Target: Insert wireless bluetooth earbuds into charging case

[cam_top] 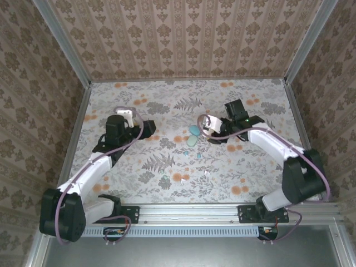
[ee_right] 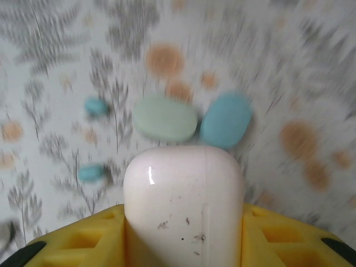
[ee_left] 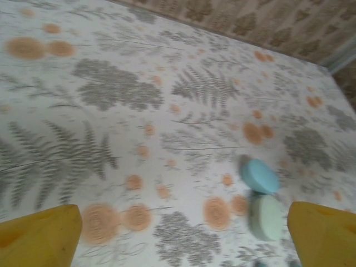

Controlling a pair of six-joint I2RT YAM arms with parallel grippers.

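Gripping white charging case (ee_right: 183,183) by its sides, right hand (ee_right: 183,222) is closed on it; left hand (ee_left: 183,236) wide open, empty. Teal earbuds (ee_right: 95,105) loose on counter (ee_right: 311,72) at seven o'clock of case; hold case level, lid up.

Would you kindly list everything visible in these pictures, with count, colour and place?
white case: one, white, clamped in the right gripper.
blue case: one, light blue, mid-table.
green case: one, pale green, beside the blue case, on its near side.
teal earbuds: two, teal, loose near the cases.
white earbuds: about two, white, loose, nearer than the teal ones.
table: one, grey-and-orange floral top.
left gripper: one, yellow fingers, open, left of the cases.
right gripper: one, yellow fingers, shut on the white case.
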